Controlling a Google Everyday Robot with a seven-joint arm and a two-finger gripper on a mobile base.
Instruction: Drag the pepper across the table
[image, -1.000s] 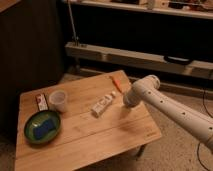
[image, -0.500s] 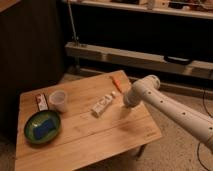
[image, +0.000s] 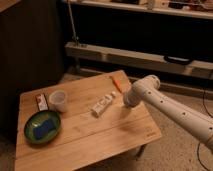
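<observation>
The pepper (image: 116, 83) is a small slim orange-red tapered piece lying near the far right edge of the light wooden table (image: 75, 132). My white arm comes in from the right, and its gripper (image: 127, 102) hangs over the table's right side, a short way in front of the pepper and right of the white tube (image: 103, 105). The gripper is hidden behind the arm's rounded end, and it is not touching the pepper.
A clear plastic cup (image: 57, 100) and a small red-and-white packet (image: 42, 102) sit at the back left. A green bowl (image: 43, 126) holding a blue sponge sits at the left front. A dark cabinet stands at the left, and a low shelf unit stands behind.
</observation>
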